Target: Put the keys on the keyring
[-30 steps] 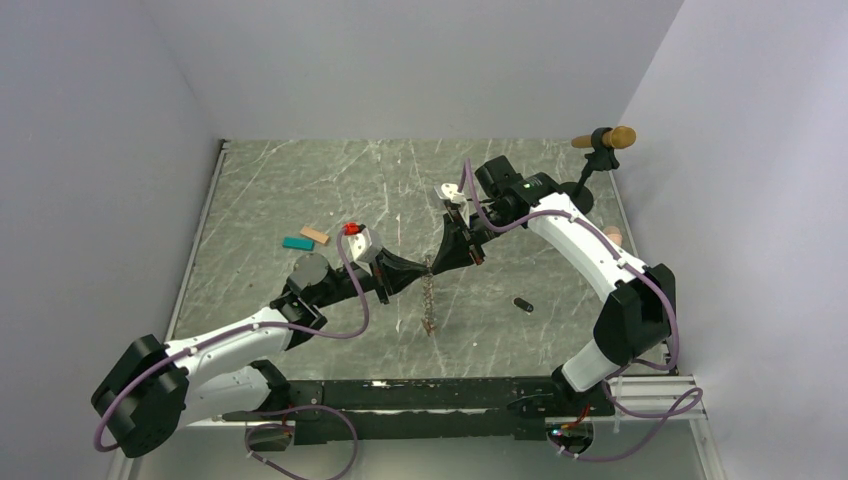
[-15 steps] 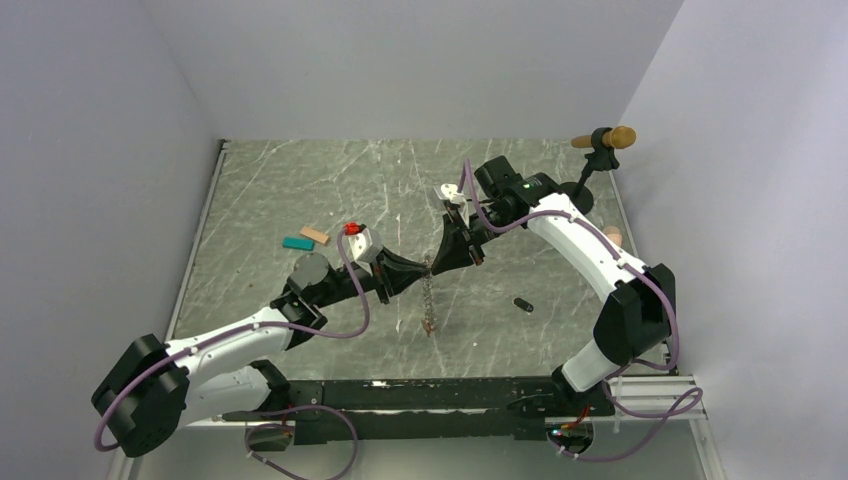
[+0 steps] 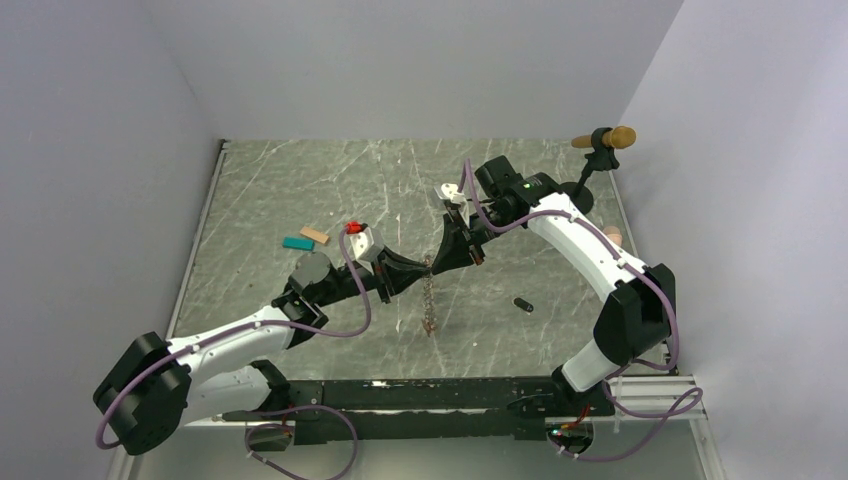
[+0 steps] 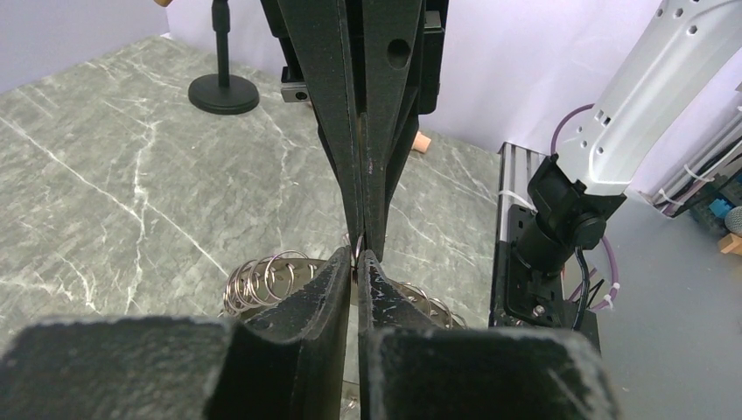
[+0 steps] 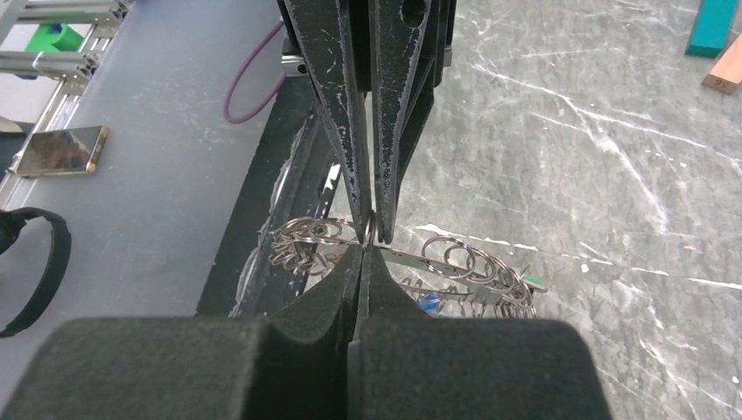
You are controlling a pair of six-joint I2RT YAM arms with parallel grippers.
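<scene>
Both grippers meet tip to tip above the middle of the table. The keyring [image 3: 429,300], a chain-like band strung with many small rings, hangs from that meeting point to the marble. My right gripper [image 5: 366,249] is shut on one small ring at the top of the keyring [image 5: 472,262]. My left gripper [image 4: 359,255] faces it with a narrow slit between its fingers, the keyring's rings [image 4: 271,280] just below. A blue key head [image 5: 429,303] and a green one [image 5: 531,280] hang among the rings. A black key [image 3: 523,304] lies loose on the table to the right.
A teal block [image 3: 298,243] and a tan block [image 3: 315,236] lie at the left middle. A black round-based stand [image 3: 592,168] with a tan top stands at the back right. A rail [image 3: 450,392] runs along the near edge.
My left gripper's fingers have parted from fully closed to a thin slit. Both arms and the hanging keyring stay where they were.
</scene>
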